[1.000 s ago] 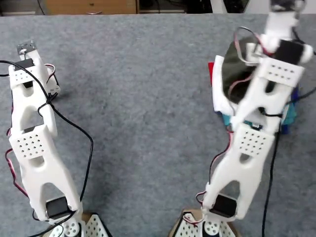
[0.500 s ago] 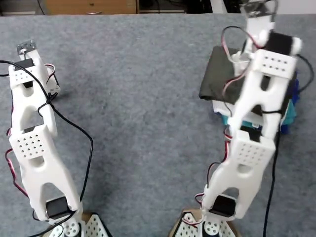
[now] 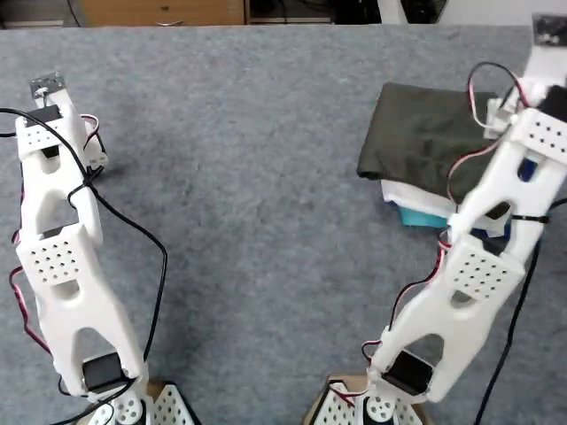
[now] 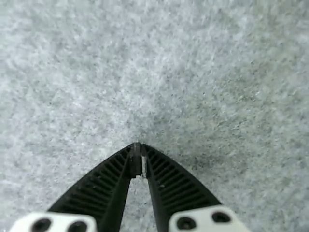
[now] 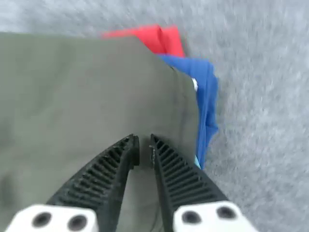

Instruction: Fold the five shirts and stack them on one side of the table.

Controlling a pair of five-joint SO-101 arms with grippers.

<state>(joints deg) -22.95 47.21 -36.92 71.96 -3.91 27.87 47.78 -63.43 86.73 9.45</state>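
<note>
Grey felt covers the worktop (image 3: 248, 133), where a dark olive shirt (image 3: 425, 133) lies folded flat atop the stack (image 3: 412, 205) at the far right, a blue shirt (image 5: 205, 96) and a red shirt (image 5: 154, 36) peeking out beneath. The right gripper (image 5: 144, 142) hangs over it, ribbed jaws barely parted and empty; the left gripper (image 4: 137, 147), pinched shut on nothing, sits over bare worktop far left. A second ago the olive shirt was bunched under the right arm (image 3: 478, 266).

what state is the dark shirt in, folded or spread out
Folded. The dark shirt lies as a compact rectangle on top of the stack, with the edges of the other shirts showing beneath it.
</note>
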